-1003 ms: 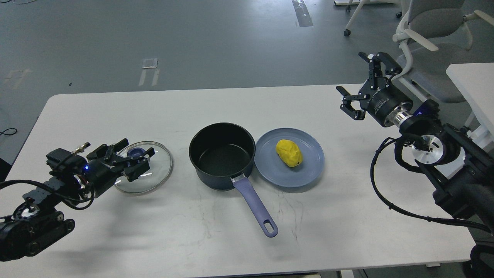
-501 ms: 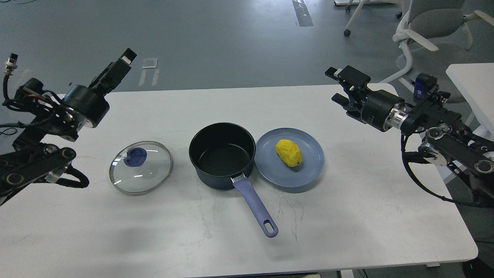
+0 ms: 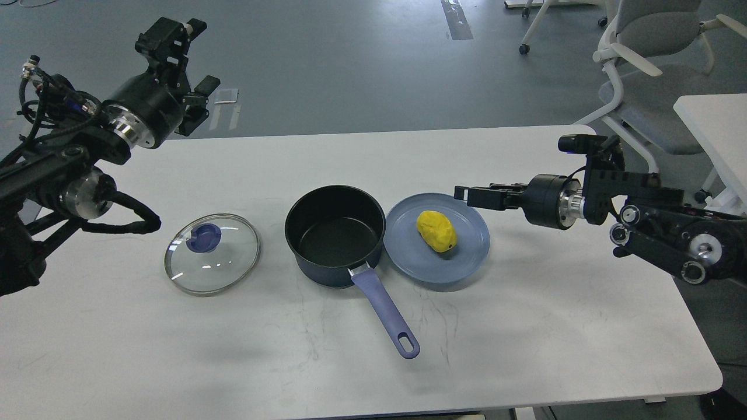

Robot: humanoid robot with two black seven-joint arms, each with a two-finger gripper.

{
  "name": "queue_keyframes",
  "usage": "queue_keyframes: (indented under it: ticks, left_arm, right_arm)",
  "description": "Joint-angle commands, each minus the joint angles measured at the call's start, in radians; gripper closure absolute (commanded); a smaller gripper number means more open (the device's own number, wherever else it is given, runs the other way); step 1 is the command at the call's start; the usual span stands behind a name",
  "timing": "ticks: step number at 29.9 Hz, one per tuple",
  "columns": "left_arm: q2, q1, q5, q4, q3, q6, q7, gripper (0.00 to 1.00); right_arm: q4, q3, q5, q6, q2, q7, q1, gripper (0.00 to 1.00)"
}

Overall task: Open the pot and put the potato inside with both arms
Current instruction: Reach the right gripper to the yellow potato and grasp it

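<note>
The dark navy pot (image 3: 335,233) stands open and empty at the table's middle, its lavender handle (image 3: 385,315) pointing to the near edge. The yellow potato (image 3: 436,231) lies on a blue-grey plate (image 3: 464,259) just right of the pot. My left gripper (image 3: 184,58) is raised high at the far left, open and empty. My right gripper (image 3: 470,196) reaches in level from the right, its tip above the plate's right rim, a little right of the potato. It is seen side-on, so its fingers cannot be told apart.
The glass lid (image 3: 212,252) with a blue knob lies flat on the white table (image 3: 525,326), left of the pot. Office chairs (image 3: 648,58) and another white table (image 3: 712,128) stand at the far right.
My right gripper has swung down and left to the plate's right rim. My left gripper, which let go of the lid and rose, has turned and lifted further.
</note>
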Motion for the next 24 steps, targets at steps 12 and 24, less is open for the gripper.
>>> queue_keyframes:
  ticks: [12,24]
  left_arm:
    - [-0.059,0.093,-0.068,-0.003,-0.059,-0.054,0.048,0.02]
    - [-0.073,0.128,-0.061,-0.005,-0.062,-0.018,0.020,0.02]
  right_arm:
    - [-0.116,-0.200,-0.004,-0.044,0.121,0.002,0.063,0.01]
    - [-0.186,-0.214,-0.004,-0.046,0.198,0.002,0.069,0.14]
